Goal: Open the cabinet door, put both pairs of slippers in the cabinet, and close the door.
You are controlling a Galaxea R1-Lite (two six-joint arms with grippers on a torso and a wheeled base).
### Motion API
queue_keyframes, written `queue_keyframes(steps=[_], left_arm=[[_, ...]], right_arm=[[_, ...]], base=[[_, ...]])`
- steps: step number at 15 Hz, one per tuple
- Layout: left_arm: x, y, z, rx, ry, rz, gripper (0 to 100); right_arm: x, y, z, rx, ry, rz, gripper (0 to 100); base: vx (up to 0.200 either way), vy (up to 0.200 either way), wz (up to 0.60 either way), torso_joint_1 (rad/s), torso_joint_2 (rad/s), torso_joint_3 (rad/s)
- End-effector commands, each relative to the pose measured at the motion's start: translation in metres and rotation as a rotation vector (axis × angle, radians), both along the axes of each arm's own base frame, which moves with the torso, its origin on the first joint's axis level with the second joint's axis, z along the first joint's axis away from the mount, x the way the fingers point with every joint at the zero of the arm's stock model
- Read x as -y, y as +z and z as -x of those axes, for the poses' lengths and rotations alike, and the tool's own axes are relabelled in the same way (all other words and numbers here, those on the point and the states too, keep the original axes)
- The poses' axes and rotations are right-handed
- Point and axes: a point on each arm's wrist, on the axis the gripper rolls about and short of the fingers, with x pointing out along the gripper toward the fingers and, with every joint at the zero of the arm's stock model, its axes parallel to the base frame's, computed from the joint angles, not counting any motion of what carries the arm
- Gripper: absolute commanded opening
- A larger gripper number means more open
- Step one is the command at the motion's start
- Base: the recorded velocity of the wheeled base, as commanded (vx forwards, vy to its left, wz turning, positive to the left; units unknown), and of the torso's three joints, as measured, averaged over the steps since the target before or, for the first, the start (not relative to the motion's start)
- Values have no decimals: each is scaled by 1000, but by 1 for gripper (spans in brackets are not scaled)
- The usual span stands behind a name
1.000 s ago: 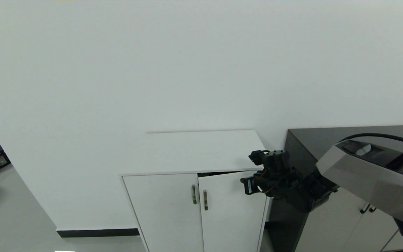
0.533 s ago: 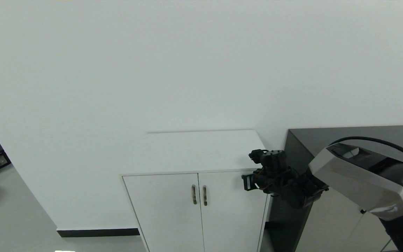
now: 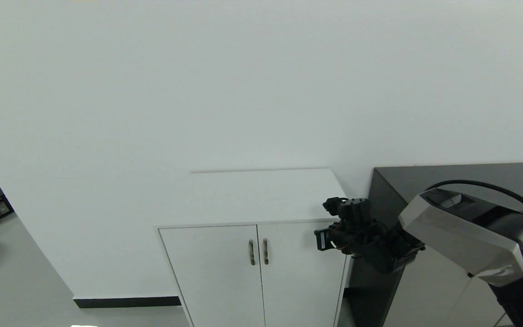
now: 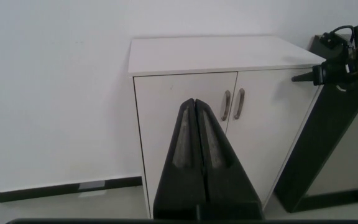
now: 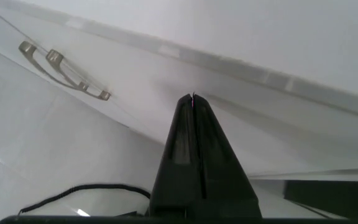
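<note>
White cabinet point(image 3: 261, 200) against the wall point(image 3: 261, 81), both doors closed flush — the paired handles point(image 3: 259, 252) flank the centre seam. Right jaws, closed on nothing, sit at the upper outer corner of the right door point(image 3: 302, 277); contact cannot be told. Left jaws, closed and empty, hang before the cabinet front, well apart. A dark cabinet point(image 3: 425, 175) stands just beside.

Grey floor point(image 3: 12, 290) bearing the furniture
A white cabinet point(image 3: 261, 195) stands on it against the wall point(image 3: 243, 91), both doors point(image 3: 216, 272) flush shut; a dark cabinet point(image 3: 447, 175) stands just beside it, on the robot's right.
</note>
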Motion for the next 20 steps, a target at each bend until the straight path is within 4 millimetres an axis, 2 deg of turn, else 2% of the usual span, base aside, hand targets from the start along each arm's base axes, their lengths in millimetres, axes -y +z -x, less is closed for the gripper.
queue_keyframes(steps=[1, 4, 6, 7, 9, 14, 16, 18, 20], left_arm=[[0, 0, 0, 0, 0, 1, 0], [0, 0, 0, 0, 0, -1, 0], [0, 0, 0, 0, 0, -1, 0], [0, 0, 0, 0, 0, -2, 0], [0, 0, 0, 0, -1, -2, 0], [0, 0, 0, 0, -1, -2, 0], [0, 0, 0, 0, -1, -2, 0], [0, 0, 0, 0, 0, -1, 0], [0, 0, 0, 0, 0, -1, 0]], right_arm=[[-2, 20, 14, 21, 8, -5, 0], [-8, 54, 71, 73, 78, -26, 0], [-2, 76, 98, 99, 47, -7, 0], [11, 88, 120, 103, 36, 7, 0], [26, 93, 138, 87, 25, 23, 0], [96, 99, 188, 87, -100, 173, 0], [117, 100, 206, 84, -130, 195, 0], [145, 101, 236, 78, -184, 211, 0], [159, 96, 260, 60, -187, 203, 0]], base=[[0, 0, 0, 0, 0, 0], [0, 0, 0, 0, 0, 0], [0, 0, 0, 0, 0, 0], [0, 0, 0, 0, 0, 0], [0, 0, 0, 0, 0, 0], [0, 0, 0, 0, 0, 0], [0, 0, 0, 0, 0, 0], [0, 0, 0, 0, 0, 0], [0, 0, 0, 0, 0, 0]])
